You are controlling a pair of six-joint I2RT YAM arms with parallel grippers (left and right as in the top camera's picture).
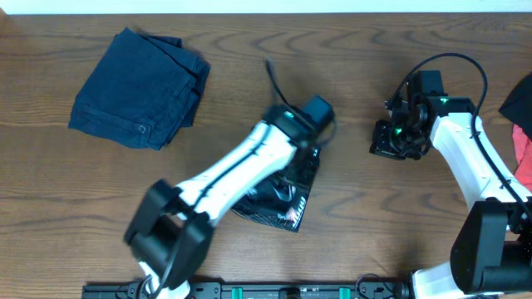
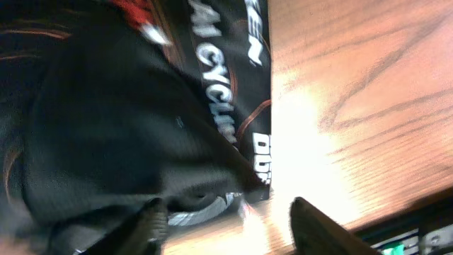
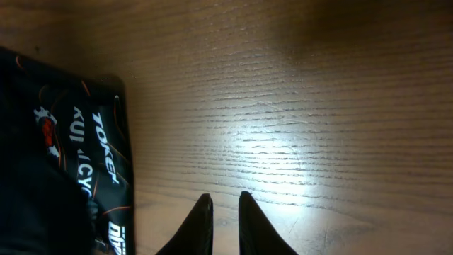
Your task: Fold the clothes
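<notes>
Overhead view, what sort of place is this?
Probably a robot lab bench: a wood-grain table, a left arm and right arm mounted at its edge, plus a black jersey and a navy denim garment.

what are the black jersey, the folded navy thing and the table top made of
Black jersey: likely thin synthetic sports knit, a slight sheen with printed white lettering. Navy garment: looks like denim, matte and heavy, with seams and a metal-looking button. Table: wood or wood-look laminate, grain lines and soft glare; cannot tell which.
</notes>
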